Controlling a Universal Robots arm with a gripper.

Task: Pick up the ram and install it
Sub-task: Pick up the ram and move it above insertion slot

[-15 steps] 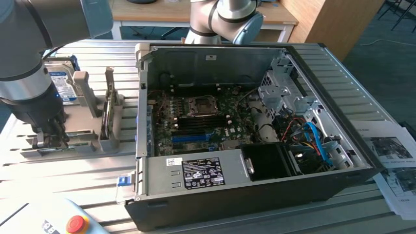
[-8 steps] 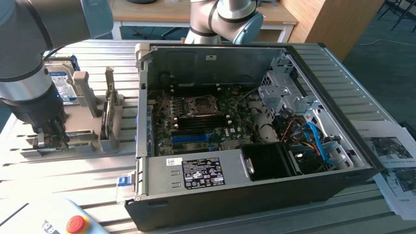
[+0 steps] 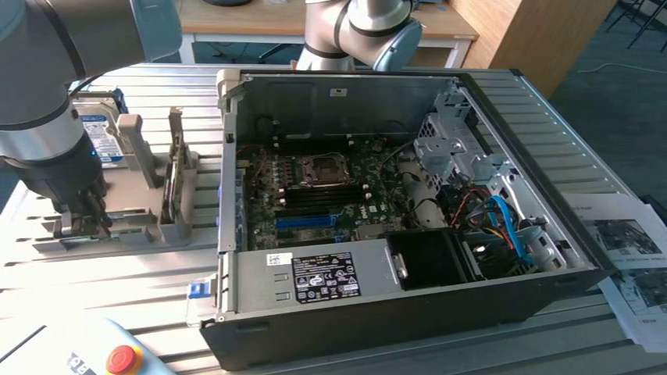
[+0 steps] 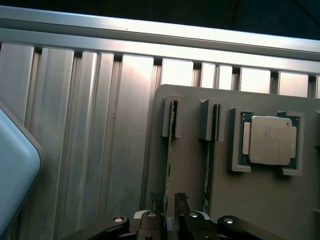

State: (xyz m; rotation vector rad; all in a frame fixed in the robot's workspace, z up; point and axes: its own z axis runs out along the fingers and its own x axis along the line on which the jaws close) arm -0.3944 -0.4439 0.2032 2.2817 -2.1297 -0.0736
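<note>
At the near corner of the slatted aluminium table [image 3: 125, 273], on the exterior view's left, lies a pendant [image 3: 62, 351] with a red stop button [image 3: 123, 359]. Just beyond it, near the table's edge on that same side, sits a grey fixture block [image 3: 136, 226], and the gripper [image 3: 83, 223] is down at the block's near end.

From the wrist, the gripper [image 4: 168, 205] stands astride the ram [image 4: 169, 160], a thin stick set on edge in a slot of the block [image 4: 260, 210]. Its fingers [image 4: 181, 202] are a narrow gap apart, one on each side of the stick's top edge, and not clamped on it. A second stick [image 4: 210, 160] stands in the neighbouring slot, and a silver processor chip [image 4: 270, 140] lies in a square recess beside that.

The open computer case [image 3: 417, 312] fills the middle of the table, with a labelled silver box [image 3: 312, 277] along its near wall, then a blue slot strip [image 3: 308, 221] and an empty processor socket [image 3: 318, 170] on the motherboard [image 3: 365, 203]. A hard drive [image 3: 99, 129] stands at the block's far end. Printed sheets [image 3: 625, 250] lie at the table's edge on the exterior view's right.
</note>
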